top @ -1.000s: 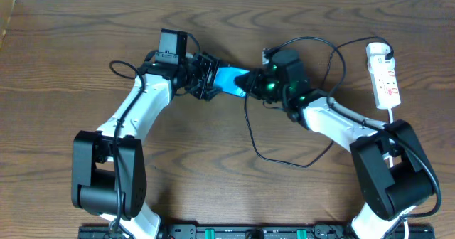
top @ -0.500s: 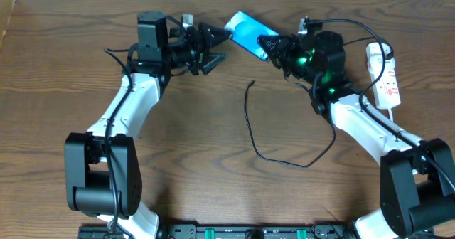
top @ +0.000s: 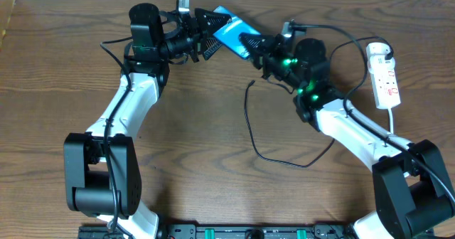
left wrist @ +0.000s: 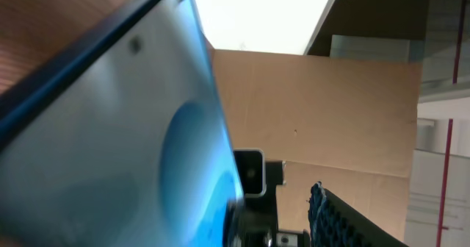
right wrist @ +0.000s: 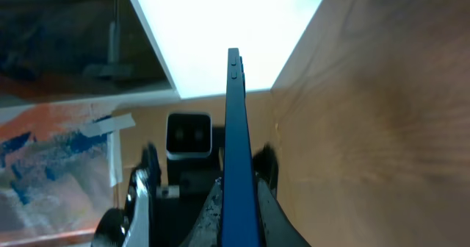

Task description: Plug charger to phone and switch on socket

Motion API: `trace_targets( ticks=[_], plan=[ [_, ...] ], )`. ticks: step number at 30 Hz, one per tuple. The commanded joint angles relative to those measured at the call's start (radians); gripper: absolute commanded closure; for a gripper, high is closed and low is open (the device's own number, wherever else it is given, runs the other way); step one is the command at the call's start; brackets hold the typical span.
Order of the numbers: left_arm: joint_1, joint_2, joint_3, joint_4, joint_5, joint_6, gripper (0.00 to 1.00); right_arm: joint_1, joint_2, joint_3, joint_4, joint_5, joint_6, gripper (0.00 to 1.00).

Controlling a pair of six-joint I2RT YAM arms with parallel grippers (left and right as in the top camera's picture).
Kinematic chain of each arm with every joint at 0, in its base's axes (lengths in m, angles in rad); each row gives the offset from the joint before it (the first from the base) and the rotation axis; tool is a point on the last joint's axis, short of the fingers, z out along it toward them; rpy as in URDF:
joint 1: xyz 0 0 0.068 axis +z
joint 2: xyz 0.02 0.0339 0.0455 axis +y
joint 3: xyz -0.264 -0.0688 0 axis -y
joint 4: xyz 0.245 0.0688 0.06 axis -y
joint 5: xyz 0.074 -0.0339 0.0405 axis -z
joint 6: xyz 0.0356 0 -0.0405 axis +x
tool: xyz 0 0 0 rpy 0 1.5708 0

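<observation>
The phone, with a bright blue screen, is held above the table's far edge. My right gripper is shut on its right end; in the right wrist view the phone stands edge-on between the fingers. My left gripper is open with its fingers around the phone's left end. In the left wrist view the phone fills the left side, with a gap to the right finger. The black charger cable lies loose on the table, its plug tip free. The white socket strip lies at the far right.
A white plug sits in the strip's far end. The cable loops across the table's middle and behind the right arm. The table's back edge and a white wall lie just beyond the phone.
The right gripper carried the phone up from the table, toward the back, then left. The left gripper stayed open, rose too, and now has its fingers around the phone's left end.
</observation>
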Motion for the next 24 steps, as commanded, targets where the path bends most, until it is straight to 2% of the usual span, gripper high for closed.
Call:
trace_targets(
  ticks=[1, 10, 15, 19, 24],
  plan=[
    [0.007, -0.023, 0.009, 0.006, 0.021, -0.016, 0.34, 0.019, -0.026, 0.016, 0.01, 0.036, 0.1, 0.99],
    [0.009, -0.023, 0.009, 0.005, -0.019, -0.021, 0.38, 0.044, -0.024, 0.016, 0.009, 0.024, 0.123, 0.99],
    [0.009, -0.023, 0.009, 0.006, -0.07, -0.083, 0.41, 0.049, -0.024, 0.016, 0.007, 0.026, 0.123, 0.99],
    [0.009, -0.023, 0.009, 0.006, -0.083, -0.087, 0.43, 0.051, -0.024, 0.016, -0.012, 0.025, 0.122, 0.99],
    [0.009, -0.023, 0.009, 0.006, -0.105, -0.087, 0.57, 0.055, -0.023, 0.016, -0.03, 0.025, 0.121, 0.99]
  ],
)
